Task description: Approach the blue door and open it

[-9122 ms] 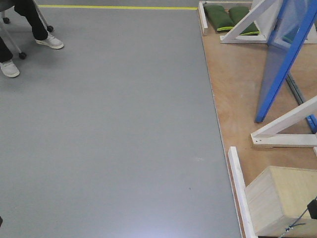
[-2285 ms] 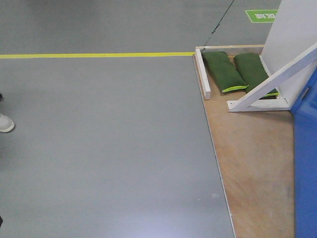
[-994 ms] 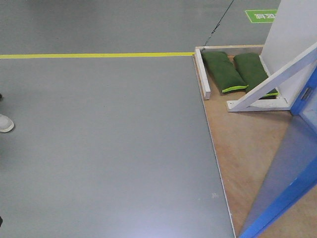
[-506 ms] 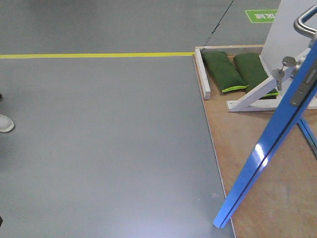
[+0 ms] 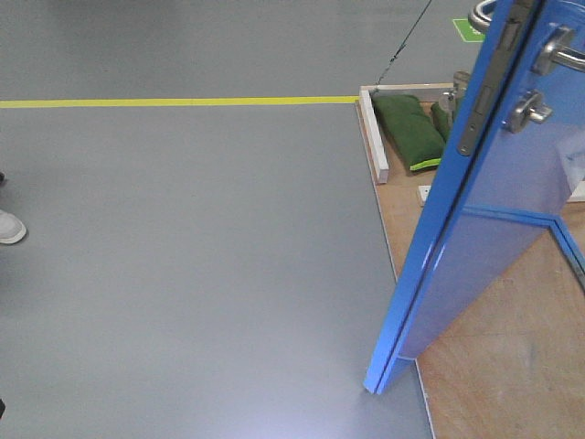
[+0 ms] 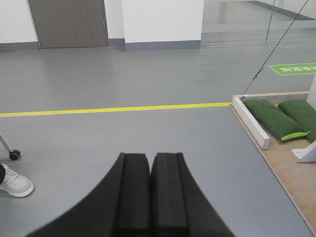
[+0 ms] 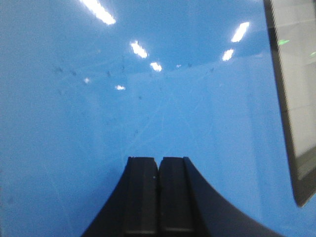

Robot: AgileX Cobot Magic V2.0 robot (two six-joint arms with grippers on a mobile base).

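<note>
The blue door [image 5: 484, 238] stands swung out over the grey floor at the right of the front view, its free edge towards me and its bottom corner at the platform's edge. Its silver lever handle [image 5: 559, 50] and round thumb-turn [image 5: 530, 110] show near the top right. In the right wrist view the door's glossy blue face [image 7: 148, 89] fills the frame, close in front of my right gripper [image 7: 158, 160], which is shut and empty. My left gripper [image 6: 150, 157] is shut and empty, facing open grey floor.
A wooden platform [image 5: 512, 366] lies at the right with a white border rail [image 5: 376, 137] and green sandbags [image 5: 411, 128]. A yellow floor line [image 5: 174, 101] crosses the far floor. A person's white shoe [image 5: 9, 227] and a chair caster [image 6: 15, 154] are at the left.
The blue door has swung out towards the grey floor, from partly open at the right edge to further open. Its handle and lock have come into view. The base has stood still lately.
</note>
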